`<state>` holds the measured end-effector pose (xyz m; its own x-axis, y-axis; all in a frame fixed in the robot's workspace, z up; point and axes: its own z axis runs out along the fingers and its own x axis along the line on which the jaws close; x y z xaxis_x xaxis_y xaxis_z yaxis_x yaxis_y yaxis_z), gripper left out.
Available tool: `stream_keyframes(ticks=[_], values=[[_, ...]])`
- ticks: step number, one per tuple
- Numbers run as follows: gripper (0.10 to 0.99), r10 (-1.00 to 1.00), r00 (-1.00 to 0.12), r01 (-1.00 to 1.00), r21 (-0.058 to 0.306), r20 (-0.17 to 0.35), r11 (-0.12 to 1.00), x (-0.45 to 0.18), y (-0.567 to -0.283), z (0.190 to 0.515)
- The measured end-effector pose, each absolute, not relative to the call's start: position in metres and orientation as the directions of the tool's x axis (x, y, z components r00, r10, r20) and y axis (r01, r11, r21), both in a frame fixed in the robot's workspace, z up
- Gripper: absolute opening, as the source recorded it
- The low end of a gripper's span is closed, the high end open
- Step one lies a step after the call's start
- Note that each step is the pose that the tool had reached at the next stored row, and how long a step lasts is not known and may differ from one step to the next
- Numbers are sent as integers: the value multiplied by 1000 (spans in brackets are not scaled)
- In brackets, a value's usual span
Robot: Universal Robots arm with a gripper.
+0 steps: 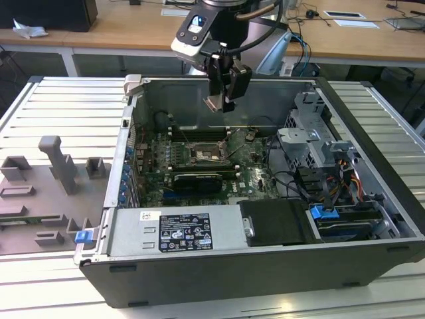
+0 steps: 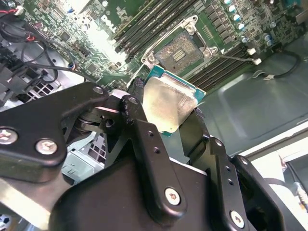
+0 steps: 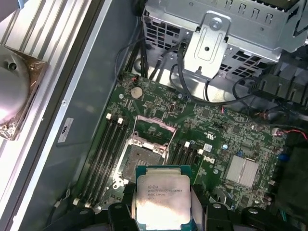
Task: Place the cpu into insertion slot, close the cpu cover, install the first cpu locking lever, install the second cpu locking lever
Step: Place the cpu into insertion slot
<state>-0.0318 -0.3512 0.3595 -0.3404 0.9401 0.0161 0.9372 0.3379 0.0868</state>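
My gripper hangs above the open computer case, shut on the cpu. In both wrist views the cpu is a flat square chip with a silver-grey top and green edge, clamped by its sides between the black fingers. The insertion slot lies below on the green board, dark-centred and bare. The cpu cover is a thin silvery frame swung up off the slot at its far edge.
Black memory slots flank the socket. A metal drive cage with loose cables stands at the exterior view's right, a power supply in front. Case walls ring the board. A grey fixture tray lies outside.
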Motion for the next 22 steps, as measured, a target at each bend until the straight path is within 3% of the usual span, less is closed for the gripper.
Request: stream_keyframes(ticks=[22], values=[[541, 974, -228, 970, 87, 16, 225, -32, -351, 354]])
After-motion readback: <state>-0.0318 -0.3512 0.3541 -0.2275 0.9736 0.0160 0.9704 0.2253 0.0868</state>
